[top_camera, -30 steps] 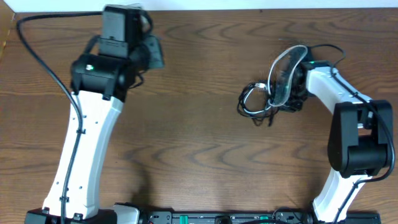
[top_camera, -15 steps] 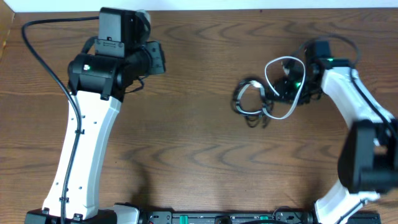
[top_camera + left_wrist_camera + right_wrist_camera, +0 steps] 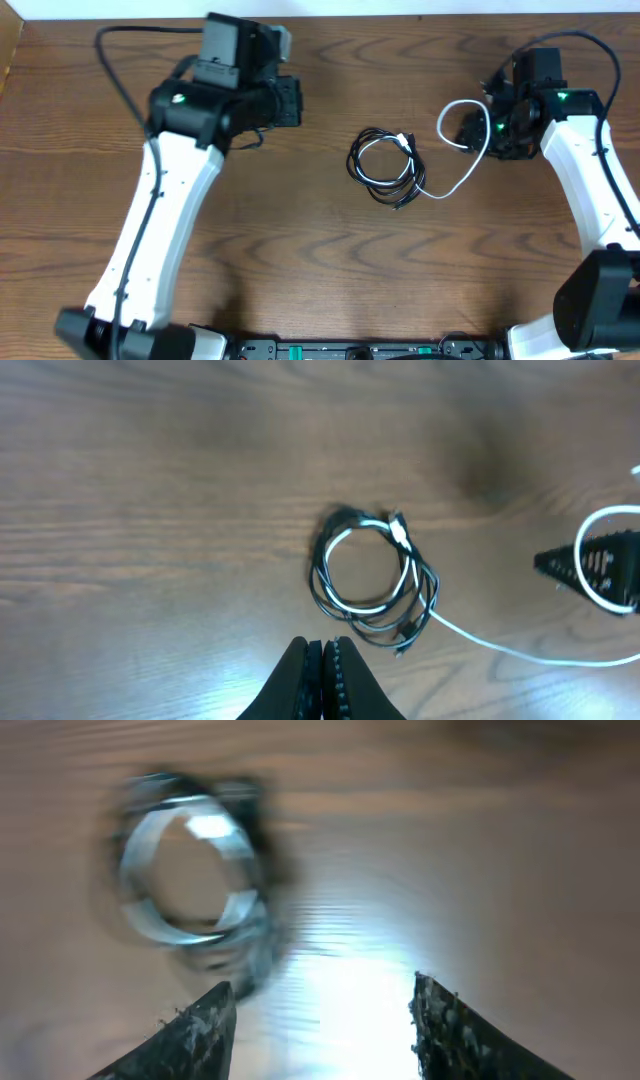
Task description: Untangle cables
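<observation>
— Where does the black cable [image 3: 354, 165] lie?

— Coiled flat on the surface [image 3: 300, 260], about midway between its left and right edges. The white cable [image 3: 461, 103] is partly wound into that same coil. The rest of it runs out toward the right edge and curls into a raised loop at the right claw [image 3: 492, 128].

— Is the right claw holding that loop?

— Its wrist view is blurred, but the two fingers stand apart there with only bare wood between them, so it is open and grips nothing. From above, the loop arcs just beside the fingers. Whether it touches them I cannot tell. The coil itself lies apart from this claw, on the side toward the middle of the surface.

— And the left claw [image 3: 322, 665]?

— Pressed closed, finger against finger, with nothing in it. It hangs over the surface on the left-edge side of the coil. In its own view the coil lies just ahead of the fingertips, not touching them, and the white strand trails away from the ring toward the right edge.
</observation>
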You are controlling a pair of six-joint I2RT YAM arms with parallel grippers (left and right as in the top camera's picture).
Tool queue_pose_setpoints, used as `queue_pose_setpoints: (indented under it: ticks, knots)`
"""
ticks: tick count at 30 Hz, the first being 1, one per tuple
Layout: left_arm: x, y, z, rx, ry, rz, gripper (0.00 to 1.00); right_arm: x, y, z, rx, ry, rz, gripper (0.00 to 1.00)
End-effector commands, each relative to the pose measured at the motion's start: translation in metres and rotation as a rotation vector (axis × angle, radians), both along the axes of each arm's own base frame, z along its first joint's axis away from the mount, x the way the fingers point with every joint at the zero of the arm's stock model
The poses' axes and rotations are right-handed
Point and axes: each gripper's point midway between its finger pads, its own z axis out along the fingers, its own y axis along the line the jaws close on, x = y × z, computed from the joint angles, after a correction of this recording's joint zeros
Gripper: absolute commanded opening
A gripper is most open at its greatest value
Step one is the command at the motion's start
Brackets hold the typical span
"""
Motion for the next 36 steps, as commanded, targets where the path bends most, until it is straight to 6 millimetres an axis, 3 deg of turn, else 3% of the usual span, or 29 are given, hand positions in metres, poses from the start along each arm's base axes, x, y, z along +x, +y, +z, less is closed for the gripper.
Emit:
queue_pose_setpoints:
  ticks: [1,4,7,9,13,15,19,23,28,33,36]
  knots:
    - [0.005,-0.014,-0.033,0.020,0.074,-0.040,0.08,-0.007,-0.071,-0.003,-0.315,0.029,-0.270,0.55]
    - [0.010,-0.025,-0.051,0.032,0.108,-0.062,0.08,-0.018,-0.107,0.003,-0.465,0.046,-0.394,0.59]
    - [0.011,-0.035,-0.064,0.042,0.127,-0.086,0.08,-0.024,-0.123,0.006,-0.518,0.054,-0.462,0.64]
    - [0.011,-0.041,-0.068,0.048,0.129,-0.106,0.08,-0.022,-0.117,0.003,-0.486,0.056,-0.428,0.75]
    - [0.012,-0.048,-0.071,0.054,0.114,-0.135,0.08,-0.011,-0.075,-0.009,-0.322,0.059,-0.146,0.75]
    - [0.013,-0.049,-0.071,0.053,0.111,-0.135,0.11,-0.016,-0.076,-0.013,-0.345,0.090,-0.130,0.75]
    - [0.012,-0.051,-0.074,0.055,0.118,-0.139,0.13,-0.027,-0.097,-0.020,-0.443,0.153,-0.254,0.75]
    - [0.009,-0.063,-0.084,0.063,0.136,-0.168,0.15,-0.023,-0.088,-0.025,-0.389,0.149,-0.245,0.74]
    - [0.008,-0.093,-0.111,0.078,0.159,-0.229,0.15,-0.015,-0.076,-0.026,-0.313,0.124,-0.233,0.74]
    - [0.021,-0.113,-0.152,0.099,0.161,-0.283,0.17,-0.015,-0.073,-0.026,-0.301,0.124,-0.221,0.75]
    - [0.028,-0.117,-0.177,0.132,0.152,-0.343,0.27,-0.015,-0.072,-0.027,-0.303,0.127,-0.209,0.75]
